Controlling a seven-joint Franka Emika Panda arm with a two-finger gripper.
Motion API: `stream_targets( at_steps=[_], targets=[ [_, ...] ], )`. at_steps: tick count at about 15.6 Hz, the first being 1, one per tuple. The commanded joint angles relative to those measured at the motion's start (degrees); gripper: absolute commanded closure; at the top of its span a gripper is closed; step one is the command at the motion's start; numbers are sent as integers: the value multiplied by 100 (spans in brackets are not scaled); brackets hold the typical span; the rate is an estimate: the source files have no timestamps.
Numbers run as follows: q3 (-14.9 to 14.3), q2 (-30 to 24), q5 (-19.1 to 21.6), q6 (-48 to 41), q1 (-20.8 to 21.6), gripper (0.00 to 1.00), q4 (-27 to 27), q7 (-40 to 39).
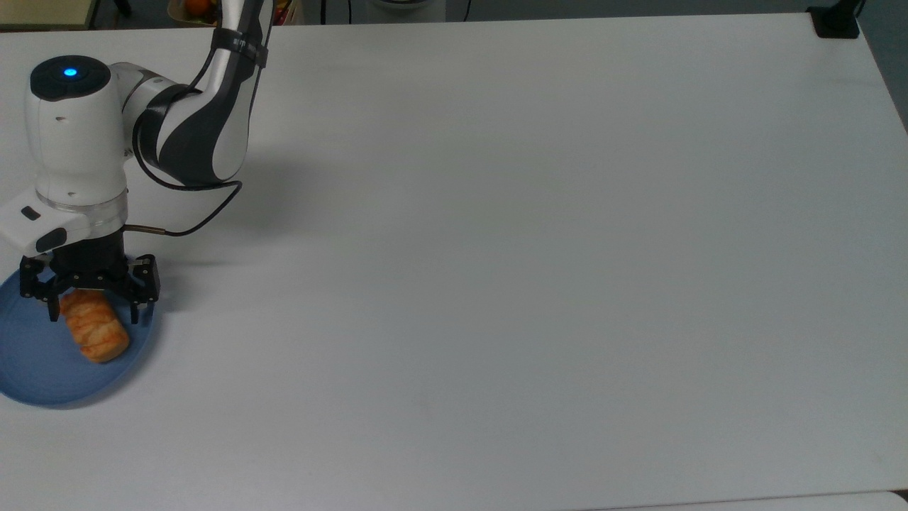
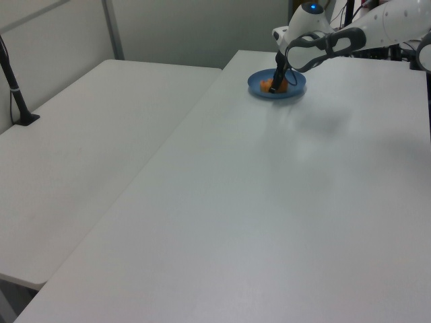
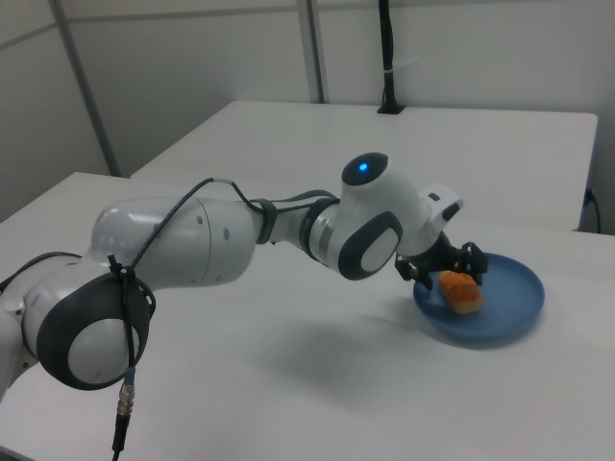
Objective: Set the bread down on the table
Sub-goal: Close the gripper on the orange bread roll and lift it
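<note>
The round blue plate (image 1: 42,369) sits at the top view's left edge of my large plain white matte bench (image 1: 532,248), and the only thing in it is the small oblong golden-orange bread (image 1: 94,328) with pale streaks and a ridged, segmented top. The bread lies on the plate, not on the bare bench surface. My black two-finger claw (image 1: 91,314) is down over the plate with its fingers apart, one fingertip (image 1: 52,312) at the top view's left of the bread's upper end and the other (image 1: 135,314) to its right, so the upper end of the bread sits between them; I can't tell whether either finger touches it. The rest of the bread sticks out below the claw in the top view, angled toward the plate's lower right. In the right view the plate (image 3: 509,307) is shallow with a raised rim, the bread (image 3: 461,291) rests near its middle, and the claw (image 3: 444,272) hangs at the bread's end nearer the arm. The white and grey arm (image 1: 191,128) is smooth glossy plastic with a lit blue dot on top, and a thin black cable (image 1: 206,213) loops from the wrist. In the left view the plate (image 2: 294,89) is at the far end of the bench.
</note>
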Motion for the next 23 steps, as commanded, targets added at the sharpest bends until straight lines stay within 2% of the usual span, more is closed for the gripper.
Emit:
stream_targets(
  at_steps=[1, 3, 4, 7, 12, 16, 23],
  targets=[
    [-51, 141, 178, 150, -67, 0, 163, -278],
    [-51, 185, 178, 298, -58, 0, 154, -278],
    [-68, 220, 178, 404, -58, 8, 154, -278],
    [-68, 264, 169, 528, -49, 53, 154, -321],
    [-68, 264, 178, 537, -32, 100, 145, -454],
    [-68, -68, 186, 528, -58, 100, -56, -419],
    [98, -1825, 239, 493, -14, 100, -1548, 256]
  ],
)
